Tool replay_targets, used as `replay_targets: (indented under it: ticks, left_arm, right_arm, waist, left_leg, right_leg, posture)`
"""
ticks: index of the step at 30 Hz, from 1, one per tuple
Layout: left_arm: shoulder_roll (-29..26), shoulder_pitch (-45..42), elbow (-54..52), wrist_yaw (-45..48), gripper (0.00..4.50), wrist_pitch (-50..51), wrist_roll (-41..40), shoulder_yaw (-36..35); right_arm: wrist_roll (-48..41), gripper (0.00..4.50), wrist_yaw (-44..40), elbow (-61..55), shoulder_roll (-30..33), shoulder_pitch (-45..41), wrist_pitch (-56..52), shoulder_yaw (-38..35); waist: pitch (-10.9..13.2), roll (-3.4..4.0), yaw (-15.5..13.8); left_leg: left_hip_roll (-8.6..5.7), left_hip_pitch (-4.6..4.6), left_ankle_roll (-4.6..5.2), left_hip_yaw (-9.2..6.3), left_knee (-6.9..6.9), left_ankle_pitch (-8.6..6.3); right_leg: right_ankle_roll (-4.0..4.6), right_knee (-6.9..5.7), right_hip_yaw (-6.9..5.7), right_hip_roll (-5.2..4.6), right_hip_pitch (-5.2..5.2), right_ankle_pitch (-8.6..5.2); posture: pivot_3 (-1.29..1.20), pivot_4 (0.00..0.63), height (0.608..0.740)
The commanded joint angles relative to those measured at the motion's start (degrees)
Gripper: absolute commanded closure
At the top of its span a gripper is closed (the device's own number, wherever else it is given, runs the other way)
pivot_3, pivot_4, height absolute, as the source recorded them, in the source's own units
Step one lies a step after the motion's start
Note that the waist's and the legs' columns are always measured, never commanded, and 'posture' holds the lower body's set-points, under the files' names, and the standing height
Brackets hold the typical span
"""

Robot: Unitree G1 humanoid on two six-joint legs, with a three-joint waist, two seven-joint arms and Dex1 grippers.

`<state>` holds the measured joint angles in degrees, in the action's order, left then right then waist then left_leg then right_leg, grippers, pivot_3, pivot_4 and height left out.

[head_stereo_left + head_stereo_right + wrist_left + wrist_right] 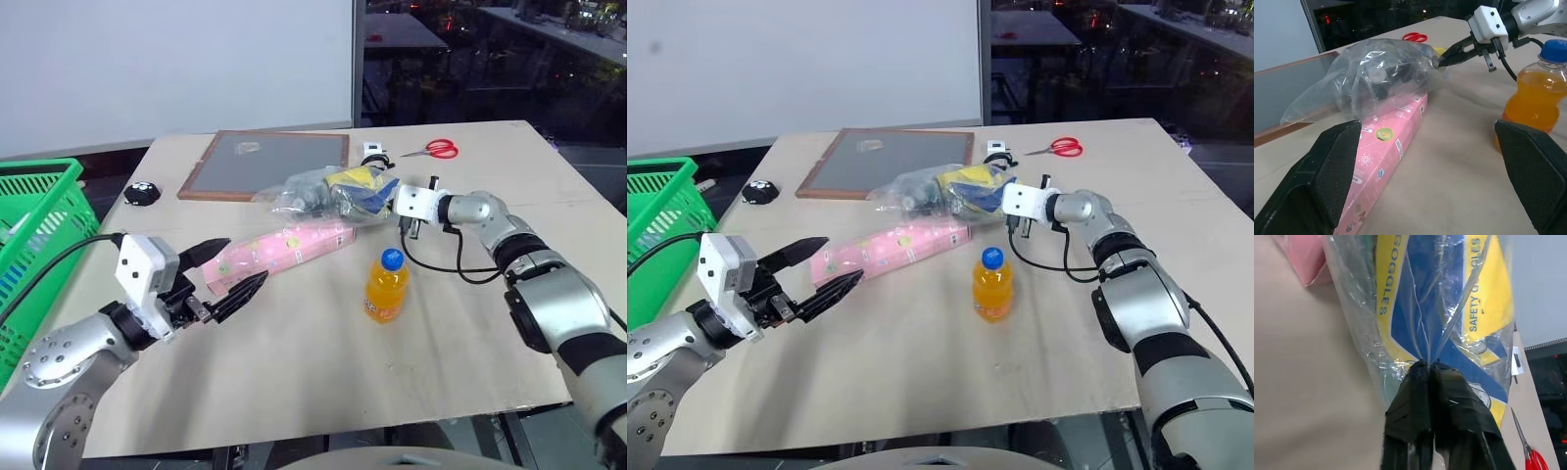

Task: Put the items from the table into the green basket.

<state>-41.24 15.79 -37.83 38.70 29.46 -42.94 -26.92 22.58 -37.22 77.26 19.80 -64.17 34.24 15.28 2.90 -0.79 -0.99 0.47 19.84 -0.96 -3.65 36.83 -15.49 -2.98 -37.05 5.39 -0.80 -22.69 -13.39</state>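
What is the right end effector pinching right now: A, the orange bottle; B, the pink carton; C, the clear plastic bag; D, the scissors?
C: the right end effector is shut on a fold of the clear plastic bag, away from the other items.

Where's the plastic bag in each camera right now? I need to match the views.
Left eye: plastic bag centre, beyond the pink carton.
Right eye: bag centre, same spot.
Left wrist: bag above the carton.
Right wrist: bag pinched in the right gripper.
Shared landmark: red scissors.
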Motion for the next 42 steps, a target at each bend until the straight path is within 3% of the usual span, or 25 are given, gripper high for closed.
replay_targets:
  ticks: [1, 8, 16, 22, 29, 32, 37, 39, 42]
  left_arm:
    - [-0.01, -2.50, -0.50, -0.13, 0.00, -1.15, -0.43, -0.47]
    - [-0.91, -10.98, 2.57, 0.91, 0.00, 0.04, -0.93, 3.55]
    - [-0.62, -24.15, 9.57, 3.60, 0.00, 0.91, -1.16, 9.48]
    - [0.87, -35.99, 17.96, 8.34, 0.00, -0.19, 0.83, 16.13]
    - [3.25, -42.28, 24.67, 14.15, 0.00, -0.51, 0.95, 19.14]
    - [4.10, -43.31, 26.40, 15.71, 0.00, -0.59, 1.51, 20.13]
    - [4.47, -43.88, 28.07, 17.23, 0.00, -1.32, 3.04, 20.66]
    - [4.54, -43.70, 27.98, 17.47, 0.00, -1.17, 3.13, 20.42]
    - [4.02, -41.87, 26.70, 17.69, 0.00, -0.85, 3.64, 20.36]
  right_arm:
    - [-4.36, 4.40, 2.52, -1.38, 0.92, -3.94, -0.65, -4.86]
    - [-9.52, 4.40, 6.10, -2.49, 6.92, -7.15, -1.33, -12.11]
    - [-14.36, 4.40, 2.82, -8.60, 17.07, -5.59, -0.01, -17.17]
    - [-20.82, 4.40, -4.38, -26.09, 26.74, 6.31, -6.89, -21.42]
    - [-24.92, 4.40, -4.77, -49.11, 34.98, 24.52, -22.83, -27.74]
    - [-26.03, 3.51, -3.77, -53.29, 37.90, 28.48, -28.46, -30.86]
    - [-27.48, 1.21, -1.13, -54.07, 40.29, 28.59, -31.65, -35.05]
    - [-29.53, 0.05, 0.17, -53.06, 39.67, 26.24, -31.95, -36.73]
    - [-38.20, 0.05, -5.20, -56.84, 37.22, 26.10, -38.42, -38.50]
  waist:
    - [0.01, 0.01, 0.05]
    - [0.03, 0.04, -0.25]
    - [0.13, 0.18, 1.45]
    - [0.13, 0.18, 2.78]
    - [0.15, 0.35, 6.43]
    - [0.15, 0.39, 7.78]
    - [0.14, 0.38, 9.80]
    - [0.15, 0.38, 10.42]
    - [0.14, 0.37, 11.12]
  left_leg:
    - [0.00, 0.00, 0.00, 0.00, 0.00, 0.00]
    - [-0.08, 0.06, 0.00, -0.04, 0.01, 0.00]
    - [-0.09, 0.15, 0.01, -0.02, -0.03, 0.00]
    - [-0.09, 0.24, 0.05, 0.00, -0.01, -0.02]
    - [-0.07, 0.23, 0.12, 0.10, 0.03, -0.07]
    - [-0.08, 0.19, 0.13, 0.16, 0.09, -0.07]
    - [-0.08, 0.20, 0.17, 0.23, 0.39, -0.09]
    - [-0.08, 0.19, 0.17, 0.31, 0.45, -0.09]
    - [-0.09, 0.15, 0.18, 0.32, 0.46, -0.09]
  right_leg:
    - [0.00, 0.00, 0.00, 0.00, 0.00, 0.00]
    - [0.00, 0.04, -0.03, -0.05, 0.01, 0.00]
    - [-0.15, 0.20, -0.01, -0.07, -0.02, 0.08]
    - [-0.27, 0.29, 0.00, -0.08, -0.02, 0.13]
    - [-0.32, 0.24, 0.11, -0.07, -0.03, 0.12]
    - [-0.34, 0.22, 0.16, -0.07, -0.02, 0.11]
    - [-0.52, 0.19, 0.20, -0.06, 0.05, 0.12]
    - [-0.78, 0.19, 0.29, -0.06, 0.08, 0.08]
    - [-0.82, 0.19, 0.33, -0.06, 0.12, 0.10]
  posture:
    - [0.21, 0.000, 0.740]
    - [0.15, 0.000, 0.740]
    - [0.05, 0.000, 0.740]
    - [-0.02, 0.000, 0.740]
    - [-0.10, 0.000, 0.740]
    - [-0.12, 0.000, 0.740]
    - [-0.13, 0.000, 0.740]
    - [-0.13, 0.000, 0.740]
    - [-0.12, 0.000, 0.740]
